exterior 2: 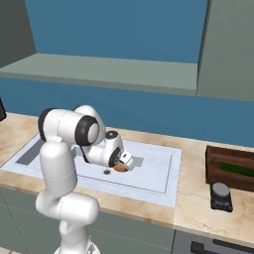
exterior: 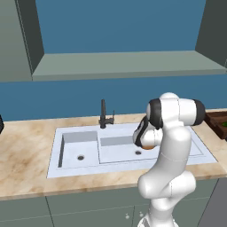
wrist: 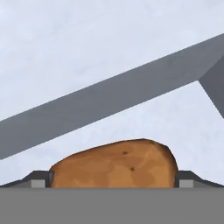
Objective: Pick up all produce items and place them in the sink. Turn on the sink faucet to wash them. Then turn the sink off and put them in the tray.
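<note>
1. My gripper (wrist: 113, 183) has its jaws spread as wide as they go, with the potato (wrist: 114, 163) sitting between the two dark fingertips (wrist: 38, 180). In the hand view each tip stands just off an end of the potato; I cannot tell whether either one touches it, so I won't call it a grip.
2. The potato's long axis runs straight across from one fingertip to the other, its blunter end toward the right of the hand view and its top sloping down toward the left.
3. From the right base view I see the gripper (exterior 2: 124, 164) low inside the larger basin, the potato (exterior 2: 119, 168) showing as an orange-brown patch under the hand.
4. Just beyond the potato lies the pale floor of the sink (wrist: 109, 48), crossed by a grey wall of the basin.
5. In the left base view, a dark round drain (exterior: 138, 152) sits on the basin floor close beside the hand.
6. Past the gripper, at the sink's back edge, stands the black faucet (exterior: 103, 114).
7. Well off to the side of the gripper, on the counter (exterior 2: 196, 196), is the tray (exterior 2: 229, 168) with the cucumber (exterior 2: 237, 169) lying in it, its length along the tray's longer side.
</note>
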Robot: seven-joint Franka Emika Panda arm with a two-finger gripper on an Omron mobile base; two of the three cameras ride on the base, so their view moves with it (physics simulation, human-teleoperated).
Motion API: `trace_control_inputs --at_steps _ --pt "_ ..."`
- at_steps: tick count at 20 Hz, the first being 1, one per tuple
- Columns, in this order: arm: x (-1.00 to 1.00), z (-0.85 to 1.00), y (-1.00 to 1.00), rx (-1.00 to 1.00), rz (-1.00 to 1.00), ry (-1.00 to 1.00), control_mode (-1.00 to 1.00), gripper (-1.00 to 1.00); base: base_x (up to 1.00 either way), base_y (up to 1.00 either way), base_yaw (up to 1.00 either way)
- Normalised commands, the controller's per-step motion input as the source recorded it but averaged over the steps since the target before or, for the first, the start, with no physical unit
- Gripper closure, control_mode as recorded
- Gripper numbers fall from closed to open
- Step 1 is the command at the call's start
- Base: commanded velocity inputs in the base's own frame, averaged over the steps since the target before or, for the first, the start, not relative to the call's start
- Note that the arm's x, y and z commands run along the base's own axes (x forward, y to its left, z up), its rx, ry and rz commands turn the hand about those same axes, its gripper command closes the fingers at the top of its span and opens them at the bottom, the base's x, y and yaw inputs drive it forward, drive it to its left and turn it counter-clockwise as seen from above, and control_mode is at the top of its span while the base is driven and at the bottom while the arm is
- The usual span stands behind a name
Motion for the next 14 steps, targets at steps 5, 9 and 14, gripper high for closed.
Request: trace_control_inputs --at_steps 5,9,14 --pt "0.00 -0.55 0.00 0.00 -0.05 0.00 -1.00 -1.00 0.00 0.00 0.00" --pt "-0.04 -0.51 0.00 0.00 -0.10 0.00 -1.00 -1.00 0.00 0.00 0.00" --pt "-0.08 -0.72 0.00 0.00 -0.09 0.00 -1.00 1.00 0.00 0.00 0.00"
